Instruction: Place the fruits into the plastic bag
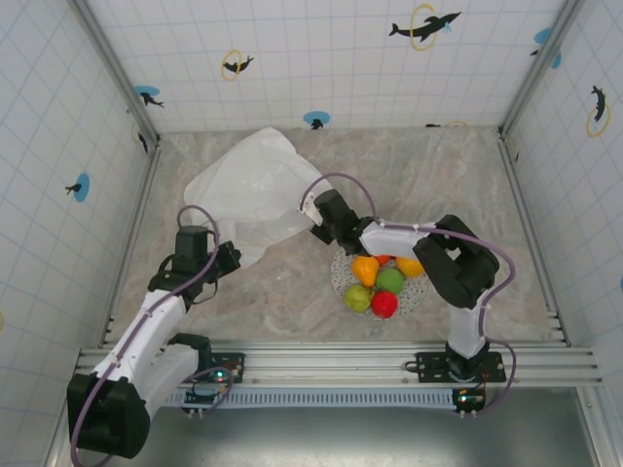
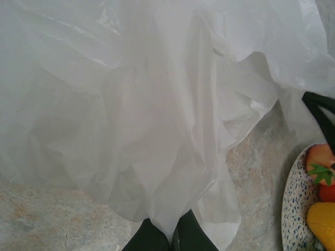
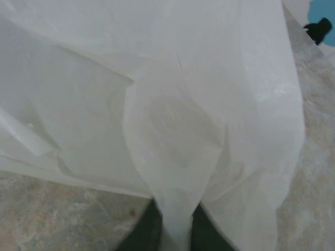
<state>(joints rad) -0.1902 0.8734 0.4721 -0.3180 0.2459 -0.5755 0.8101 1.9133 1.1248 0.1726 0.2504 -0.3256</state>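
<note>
The white crinkled plastic bag (image 1: 248,185) lies on the table's left-middle. My left gripper (image 1: 234,257) is shut on its near corner; the left wrist view shows bag film (image 2: 157,104) pinched between the dark fingers (image 2: 149,240). My right gripper (image 1: 313,229) is closing on the bag's right edge, with a fold of bag (image 3: 172,130) between its fingers (image 3: 144,232). The fruits sit on a speckled plate (image 1: 417,292) right of the bag: a red one (image 1: 384,305), two green ones (image 1: 390,280), an orange-yellow one (image 1: 365,269) and a yellow one (image 1: 410,266).
Tiled walls with dolphin stickers enclose the marble table (image 1: 292,302). The right arm's forearm (image 1: 409,238) stretches over the far side of the plate. In the left wrist view, the plate rim (image 2: 293,209) and a few fruits (image 2: 320,157) show at the right edge.
</note>
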